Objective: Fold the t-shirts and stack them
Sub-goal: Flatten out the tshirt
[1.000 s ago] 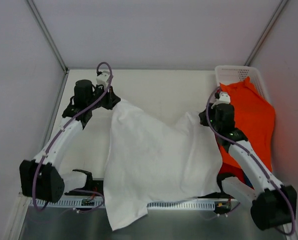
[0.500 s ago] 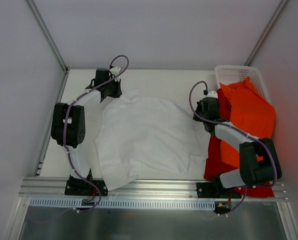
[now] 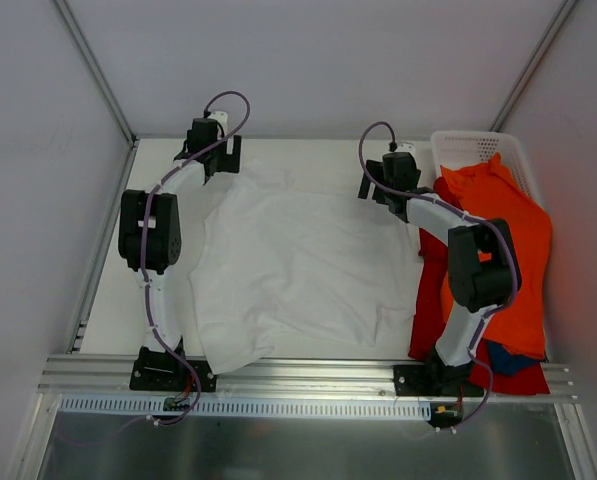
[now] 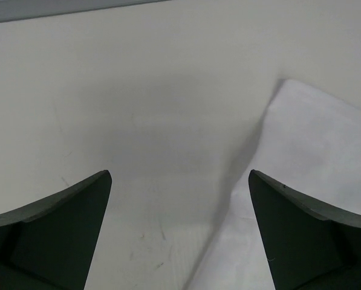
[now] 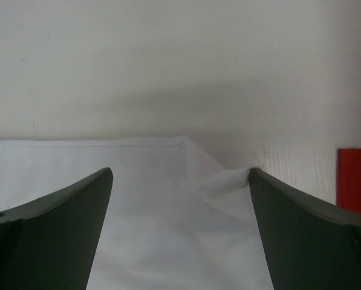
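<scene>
The white t-shirt lies spread on the table, its near-left part hanging toward the front rail. My left gripper is open at its far-left corner; the left wrist view shows that gripper over bare table with the white t-shirt's corner beside the right finger. My right gripper is open at the far-right corner; in the right wrist view the gripper hovers over the white t-shirt's hem, holding nothing. The orange t-shirt drapes out of the basket. The red t-shirt lies beneath it.
The white mesh basket stands at the far right corner. A bit of blue cloth shows under the orange t-shirt near the right arm's base. A red strip shows at the right edge of the right wrist view. Walls enclose the table on three sides.
Both arms have reached to the far side of the table, pulling the white t-shirt out flat. Both grippers have opened and let go of its far corners.
</scene>
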